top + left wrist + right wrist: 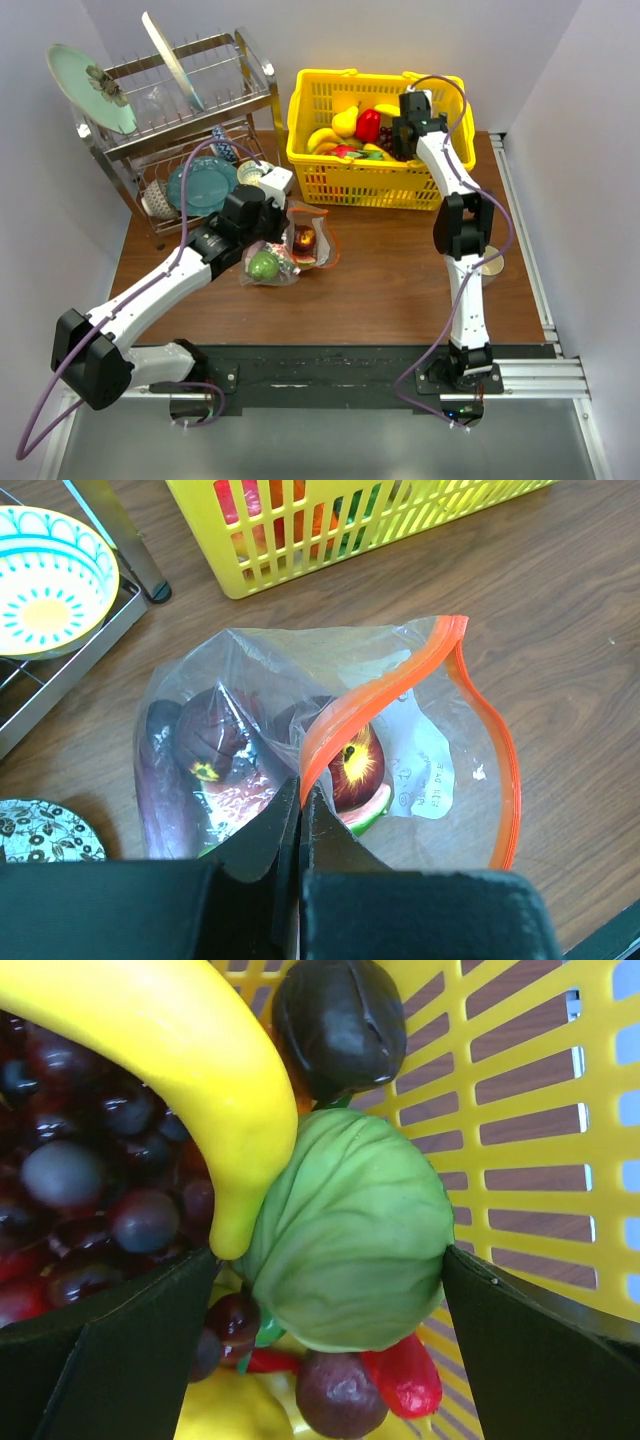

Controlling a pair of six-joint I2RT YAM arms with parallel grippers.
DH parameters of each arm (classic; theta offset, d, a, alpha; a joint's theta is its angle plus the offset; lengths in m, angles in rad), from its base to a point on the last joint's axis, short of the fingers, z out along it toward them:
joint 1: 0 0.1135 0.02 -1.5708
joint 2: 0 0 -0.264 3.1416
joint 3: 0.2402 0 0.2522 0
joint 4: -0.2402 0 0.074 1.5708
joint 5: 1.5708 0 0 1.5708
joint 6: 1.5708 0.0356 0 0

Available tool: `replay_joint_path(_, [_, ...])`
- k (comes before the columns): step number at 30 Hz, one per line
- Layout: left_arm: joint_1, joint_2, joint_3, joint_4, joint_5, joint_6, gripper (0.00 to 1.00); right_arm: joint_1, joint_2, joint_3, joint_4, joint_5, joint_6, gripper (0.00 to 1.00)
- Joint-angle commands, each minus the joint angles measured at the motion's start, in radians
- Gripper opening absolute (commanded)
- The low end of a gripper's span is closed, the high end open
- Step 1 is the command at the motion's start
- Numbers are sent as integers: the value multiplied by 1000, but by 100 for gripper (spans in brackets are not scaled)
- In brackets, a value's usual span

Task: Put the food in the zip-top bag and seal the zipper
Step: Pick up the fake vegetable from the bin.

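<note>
The clear zip-top bag [300, 248] lies on the table left of centre, its mouth gaping. In the left wrist view its red-orange zipper [400, 680] curves open. Inside the bag [430, 750] lie a dark red piece [352, 765], a dark purple eggplant [155, 780] and another dark red piece [210, 740]. A round green piece [264, 265] shows through the bag. My left gripper [300, 795] is shut on the zipper's near edge. My right gripper [330, 1280] is down in the yellow basket, open, its fingers either side of a green cabbage-like piece [350, 1240].
The yellow lattice basket [370, 185] at the back holds a banana [170, 1040], a dark grape bunch [90, 1180], a dark brown piece [340, 1020] and a red piece [405, 1380]. A dish rack [180, 110] with plates and a patterned bowl [50, 580] stands at the back left.
</note>
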Motion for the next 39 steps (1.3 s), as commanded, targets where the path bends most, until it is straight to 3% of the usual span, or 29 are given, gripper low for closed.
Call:
replay_joint_path(1, [4,4,16,21,-23,25,0,-13,14,27,18,-21,38,95])
replay_joint_path(2, [4,5,18,23,-21,25,0,-11,13,25,5,-40,35,90])
replay_joint_path(3, [4,4,16,20,-21,25,0,-13,8,25,-2,-69,35,69])
replay_joint_path(6, [4,4,18,19,-21,25,0,-11,-50,-13,-5,-116,40,35])
replay_joint_path(11, [4,2,18,16,-15,24,0,-11,-202,-51,0,-187,63,9])
replay_joint_path(17, [4,-2,20,18,-14,24,0,-11,-366,-73,37,-282,86,0])
replay_joint_path(26, [4,-11,16,15,-14,22,0,-11,-533,-116,70,-393,133,0])
replay_joint_path(31, [4,-10,18,16,-15,22,0,-13,-648,-178,107,-615,171,0])
replay_joint_path(36, [4,-16,19,16,-15,24,0,-11,-806,-451,246,-966,280,0])
replay_joint_path(37, [4,-14,20,15,-17,24,0,-11,-834,-506,338,-1090,314,0])
replay_joint_path(39, [4,-14,20,16,-15,24,0,-5,-921,-683,446,-1179,415,0])
